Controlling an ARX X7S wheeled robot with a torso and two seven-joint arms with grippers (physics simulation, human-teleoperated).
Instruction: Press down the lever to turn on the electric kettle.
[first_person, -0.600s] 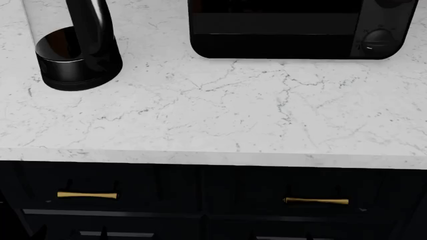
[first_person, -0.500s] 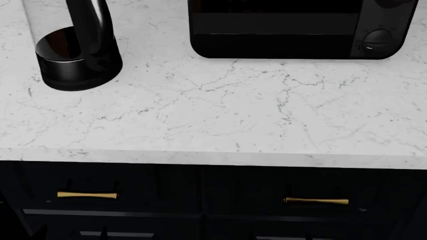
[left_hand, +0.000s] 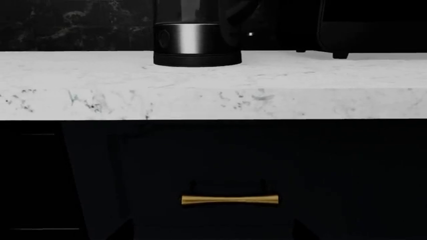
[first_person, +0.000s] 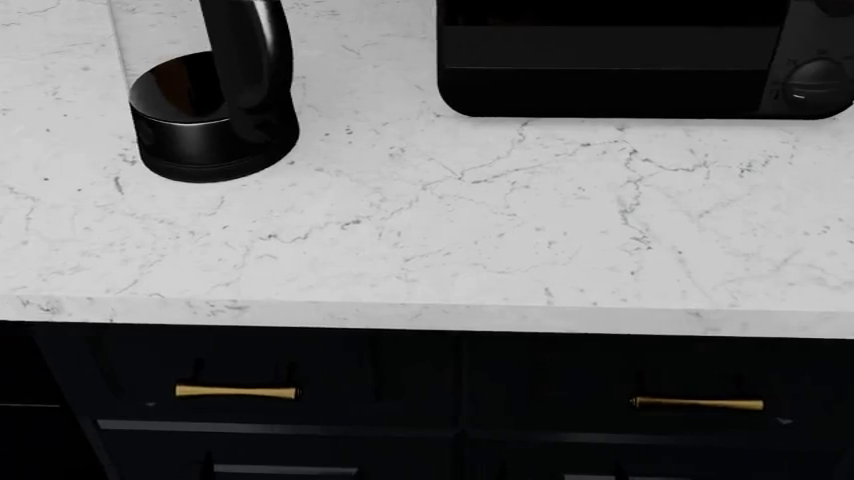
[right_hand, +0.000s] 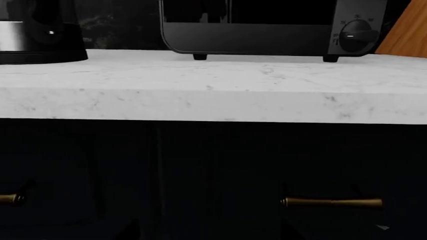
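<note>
While both grippers just show at the bottom of the wrist views, their fingers open, the electric kettle (first_person: 207, 105) stands at ten o'clock on the marble counter (first_person: 441, 240), its lever hidden; the black oven (first_person: 641, 60) sits at one o'clock, well apart.

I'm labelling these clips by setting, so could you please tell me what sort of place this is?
It looks like a simulated home kitchen: a white marble-veined countertop carries a glass-bodied electric kettle with a glossy black base and a black boxy oven with a dial, above dark cabinet drawers with brass bar handles.
</note>
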